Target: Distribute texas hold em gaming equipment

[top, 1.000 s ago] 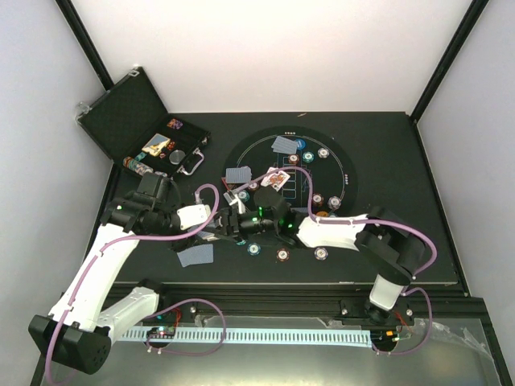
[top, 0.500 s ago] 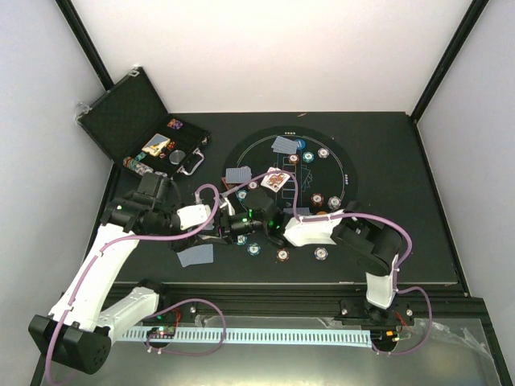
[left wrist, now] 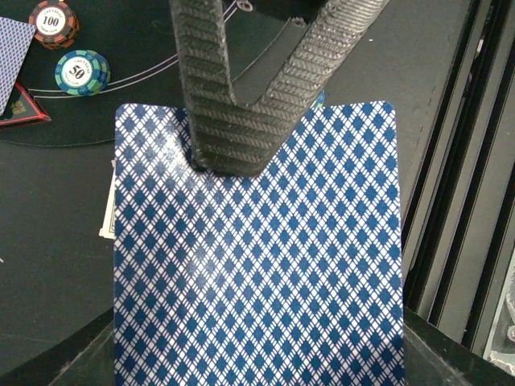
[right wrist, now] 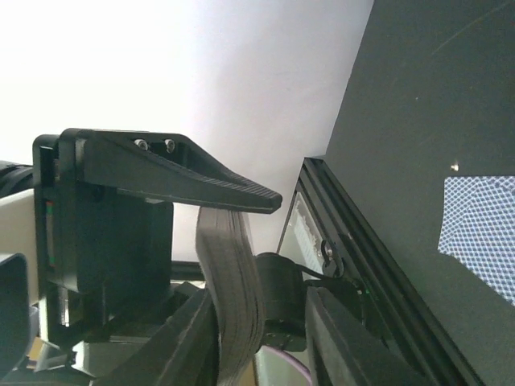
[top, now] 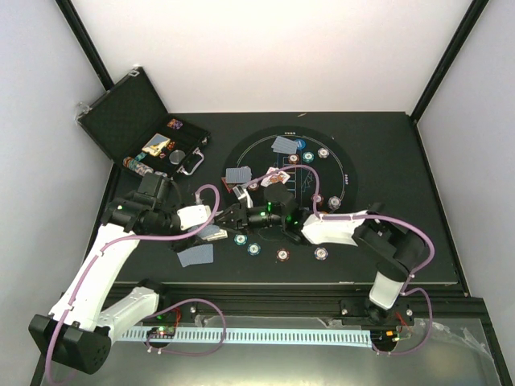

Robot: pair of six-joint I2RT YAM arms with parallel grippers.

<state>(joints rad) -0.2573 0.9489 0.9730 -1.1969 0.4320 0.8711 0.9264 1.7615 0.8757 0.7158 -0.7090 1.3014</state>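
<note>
Clamping left hand (left wrist: 231, 157) holds card (left wrist: 257, 273) by its edge.

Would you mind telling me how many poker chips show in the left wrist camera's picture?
2. A brown-red chip marked 100 lies at the top left, and a teal chip marked 50 just below and right of it. The blue-backed card may hide others.

Black table (top: 402, 161), round mat (top: 253, 153), case (top: 129, 112), apparently card (top: 195, 256)
</note>
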